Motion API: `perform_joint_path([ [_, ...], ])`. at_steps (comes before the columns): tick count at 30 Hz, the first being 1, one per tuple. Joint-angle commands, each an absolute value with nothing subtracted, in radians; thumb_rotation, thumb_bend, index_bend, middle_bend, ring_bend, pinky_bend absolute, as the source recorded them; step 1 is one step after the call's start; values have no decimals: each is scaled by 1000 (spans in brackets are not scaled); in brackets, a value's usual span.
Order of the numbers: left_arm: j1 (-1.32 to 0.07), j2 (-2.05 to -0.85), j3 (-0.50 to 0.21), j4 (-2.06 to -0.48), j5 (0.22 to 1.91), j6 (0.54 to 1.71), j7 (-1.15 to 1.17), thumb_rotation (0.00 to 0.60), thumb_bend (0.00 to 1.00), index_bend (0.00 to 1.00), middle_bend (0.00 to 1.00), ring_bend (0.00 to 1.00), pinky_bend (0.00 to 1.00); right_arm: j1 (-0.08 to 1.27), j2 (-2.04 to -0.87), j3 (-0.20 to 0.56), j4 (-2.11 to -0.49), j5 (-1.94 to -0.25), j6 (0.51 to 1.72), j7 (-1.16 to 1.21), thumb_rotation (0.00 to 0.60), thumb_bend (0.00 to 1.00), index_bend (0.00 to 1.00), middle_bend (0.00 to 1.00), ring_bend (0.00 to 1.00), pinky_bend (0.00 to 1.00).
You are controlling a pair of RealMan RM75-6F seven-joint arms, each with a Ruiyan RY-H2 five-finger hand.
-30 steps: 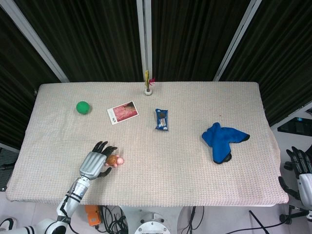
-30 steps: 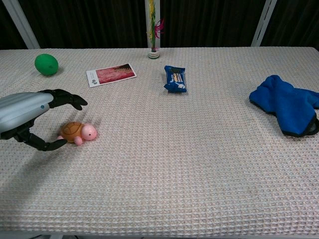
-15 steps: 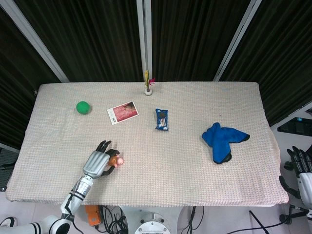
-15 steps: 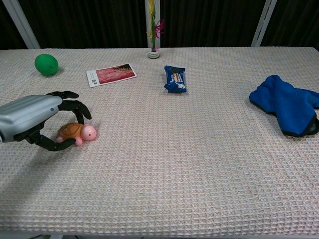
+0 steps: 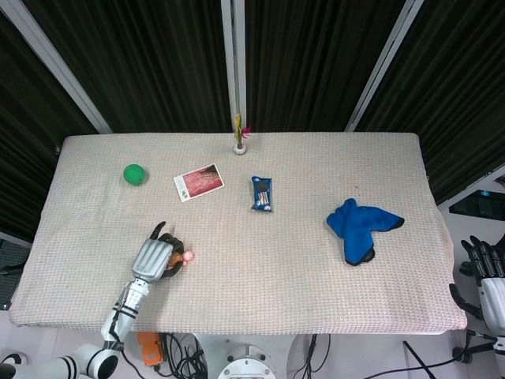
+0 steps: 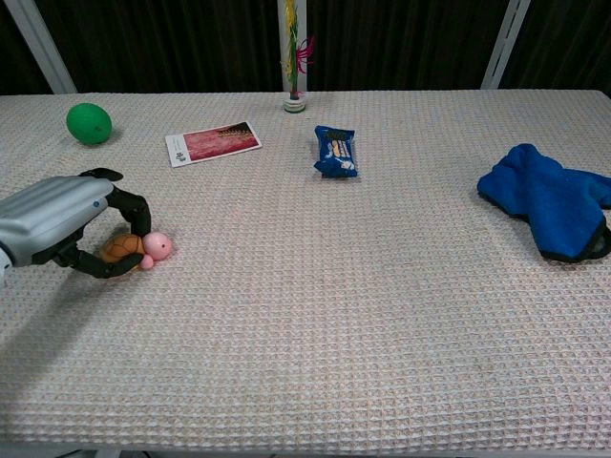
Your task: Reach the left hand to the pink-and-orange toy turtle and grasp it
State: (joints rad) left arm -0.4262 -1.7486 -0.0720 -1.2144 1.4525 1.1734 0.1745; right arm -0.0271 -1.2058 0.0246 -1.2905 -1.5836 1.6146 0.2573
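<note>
The toy turtle (image 6: 134,247), with a pink head and an orange-brown shell, lies at the front left of the table. My left hand (image 6: 67,224) grips it, its dark fingers (image 6: 131,214) wrapped over the shell and the thumb beneath; the pink head pokes out to the right. In the head view the left hand (image 5: 155,257) covers most of the turtle (image 5: 187,256), leaving the pink head and part of the shell showing. My right hand (image 5: 489,290) hangs off the table's right edge, low at the frame border, its fingers apart and holding nothing.
A green ball (image 6: 89,123) and a red card (image 6: 212,142) lie behind the left hand. A blue snack packet (image 6: 335,151) sits mid-table, a blue cloth (image 6: 551,199) at the right, and a small vase with a stem (image 6: 292,57) at the back edge.
My left hand's fingers have closed around the turtle, which was lying free between them a second ago. The hand and turtle shifted slightly left. The right hand has barely moved.
</note>
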Motion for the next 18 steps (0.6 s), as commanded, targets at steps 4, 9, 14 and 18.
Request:
perform_joint_path([
  [4,-425,-1774,-64,-1173,1479,1207,132,600,361,783,843,437,138,-29,-1205,25,-1294,-1583,1618,256,600,264,0,0,0,0],
  [9,-432,-1734,-41,-1224,1485,1178,118,600,251,466,526,226,98,-33,-1202,26,-1296,-1588,1631,257,600,265,0,0,0,0],
  [14,-433,-1690,-36,-1287,1479,1167,132,600,162,144,181,6,51,-39,-1199,24,-1298,-1591,1642,260,600,264,0,0,0,0],
  [18,-428,-1647,-30,-1347,1488,1181,138,600,159,124,172,0,47,-41,-1199,23,-1299,-1596,1648,260,600,264,0,0,0,0],
])
